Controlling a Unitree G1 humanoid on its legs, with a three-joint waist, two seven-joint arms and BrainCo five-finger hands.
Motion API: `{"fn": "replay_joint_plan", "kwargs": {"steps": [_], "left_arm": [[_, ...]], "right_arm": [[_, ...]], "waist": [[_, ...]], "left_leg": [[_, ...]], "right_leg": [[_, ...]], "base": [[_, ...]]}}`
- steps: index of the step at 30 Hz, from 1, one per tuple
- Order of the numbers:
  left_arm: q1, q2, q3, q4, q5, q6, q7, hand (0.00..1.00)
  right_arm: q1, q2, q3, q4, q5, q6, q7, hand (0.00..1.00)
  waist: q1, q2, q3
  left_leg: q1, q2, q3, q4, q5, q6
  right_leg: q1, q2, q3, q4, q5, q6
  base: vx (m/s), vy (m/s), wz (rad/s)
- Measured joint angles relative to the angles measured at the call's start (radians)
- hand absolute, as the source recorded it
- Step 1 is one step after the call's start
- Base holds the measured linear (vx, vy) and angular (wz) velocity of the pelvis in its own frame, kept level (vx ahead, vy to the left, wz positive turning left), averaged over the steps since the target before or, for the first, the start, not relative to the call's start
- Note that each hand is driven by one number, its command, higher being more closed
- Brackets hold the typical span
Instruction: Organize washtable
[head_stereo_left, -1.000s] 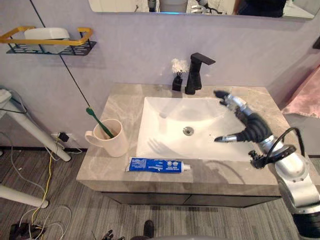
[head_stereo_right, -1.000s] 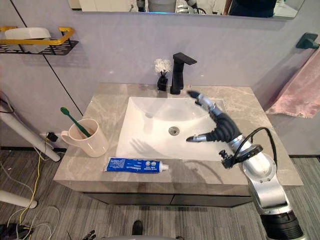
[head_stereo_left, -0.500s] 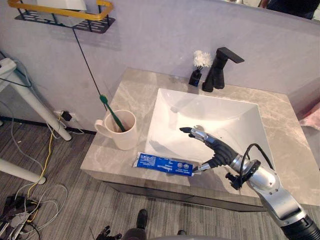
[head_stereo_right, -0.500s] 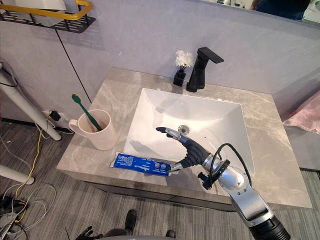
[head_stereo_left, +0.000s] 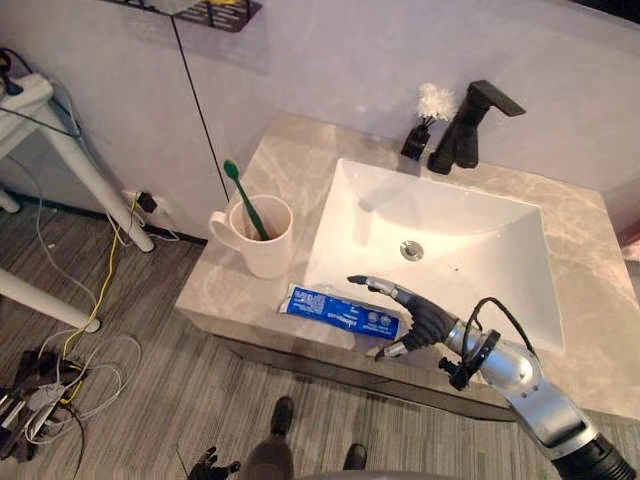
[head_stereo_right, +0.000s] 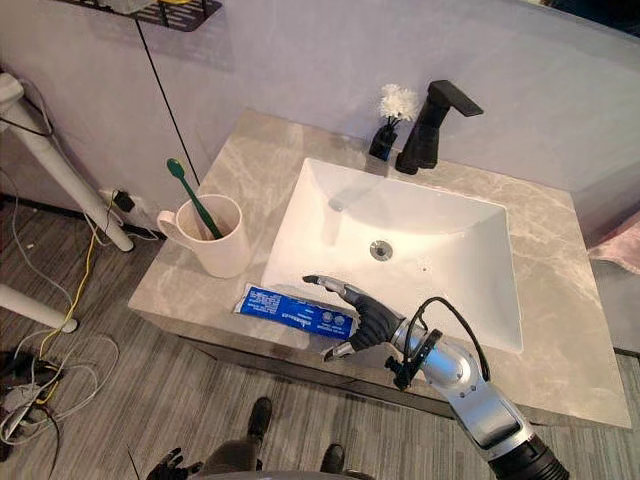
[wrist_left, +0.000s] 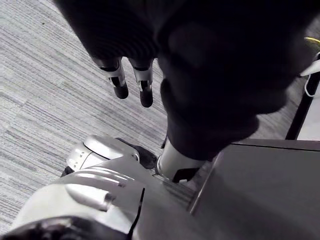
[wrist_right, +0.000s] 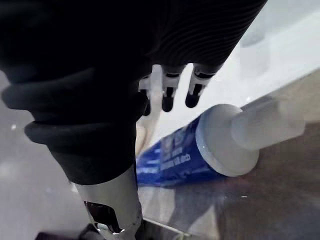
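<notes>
Edges the right hand (head_stereo_left: 418, 322) a touch further over the cap end of the toothpaste tube (head_stereo_left: 335, 310) than half a second ago, fingers straight and spread, thumb apart at the front edge of the counter (head_stereo_left: 228, 300), nothing gripped yet. Leaves the toothpaste tube flat on the front strip before the sink (head_stereo_left: 450, 230), just beside the cup (head_stereo_left: 265, 240) with the toothbrush (head_stereo_left: 243, 195), with the left hand (wrist_left: 120, 85) slack down by the floor. Looks like the reach-to-grasp step, calling next for a pinch round the cap end and a clean lift.
</notes>
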Motion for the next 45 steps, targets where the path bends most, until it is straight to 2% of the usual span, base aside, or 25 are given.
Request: {"fn": "replay_joint_plan", "kwargs": {"steps": [4, 14, 21, 22, 26, 41, 43, 45], "left_arm": [[-0.002, 0.009, 0.000, -0.002, 0.000, 0.000, 0.001, 0.00], [-0.001, 0.005, -0.004, -0.028, -0.005, 0.006, 0.006, 0.00], [-0.002, 0.008, -0.004, -0.041, -0.013, 0.005, 0.021, 0.00], [-0.002, 0.008, -0.004, -0.042, -0.014, 0.005, 0.021, 0.00], [-0.002, 0.009, -0.004, -0.057, -0.021, 0.006, 0.022, 0.00], [-0.007, 0.006, -0.003, -0.058, -0.034, 0.007, 0.022, 0.00], [-0.007, 0.005, 0.000, -0.058, -0.042, 0.008, 0.022, 0.00], [-0.007, -0.002, 0.023, -0.061, -0.095, 0.011, 0.023, 0.00]], "right_arm": [[0.001, 0.010, -0.001, 0.011, -0.038, 0.016, -0.004, 0.00], [0.006, 0.037, -0.046, 0.039, -0.128, 0.019, -0.061, 0.00], [0.009, 0.065, -0.065, 0.039, -0.138, 0.018, -0.066, 0.00], [0.009, 0.069, -0.066, 0.039, -0.140, 0.018, -0.066, 1.00], [0.012, 0.075, -0.067, 0.038, -0.145, 0.016, -0.063, 1.00], [-0.071, 0.082, -0.055, 0.071, -0.153, 0.021, -0.087, 1.00], [-0.071, 0.082, -0.061, 0.077, -0.152, 0.021, -0.087, 1.00], [-0.067, 0.082, -0.067, 0.081, -0.150, 0.022, -0.087, 1.00]], "waist": [[-0.001, -0.017, 0.008], [0.000, -0.014, 0.031], [-0.001, -0.027, 0.055], [-0.001, -0.029, 0.056], [-0.001, -0.036, 0.065], [0.003, -0.032, 0.073], [0.003, -0.031, 0.073], [0.002, -0.030, 0.072]], "left_leg": [[-0.015, -0.001, -0.006, 0.000, 0.006, -0.002], [-0.026, 0.009, 0.002, 0.000, 0.004, -0.009], [-0.033, 0.013, 0.021, 0.000, 0.009, -0.005], [-0.033, 0.013, 0.021, 0.000, 0.009, -0.005], [-0.034, 0.014, 0.021, 0.000, 0.009, -0.005], [-0.017, 0.032, 0.051, 0.000, 0.003, -0.011], [-0.011, 0.033, 0.053, 0.000, 0.002, -0.010], [-0.001, 0.033, 0.054, 0.000, 0.003, -0.011]], "right_leg": [[-0.012, 0.001, -0.007, 0.001, 0.003, -0.004], [-0.036, 0.006, 0.009, 0.020, 0.004, -0.006], [-0.051, 0.009, 0.028, 0.017, 0.010, -0.007], [-0.052, 0.009, 0.028, 0.016, 0.010, -0.007], [-0.052, 0.010, 0.030, 0.014, 0.011, -0.008], [-0.048, 0.024, 0.081, 0.009, 0.037, -0.016], [-0.041, 0.026, 0.083, 0.004, 0.037, -0.016], [-0.026, 0.026, 0.083, -0.008, 0.037, -0.016]], "base": [[0.02, -0.005, 0.06], [-0.04, 0.000, -0.04], [-0.01, -0.002, -0.08], [0.04, -0.010, 0.00], [0.03, -0.008, -0.01], [-0.01, 0.001, -0.06], [-0.02, -0.007, -0.03], [0.00, 0.000, 0.00]]}}
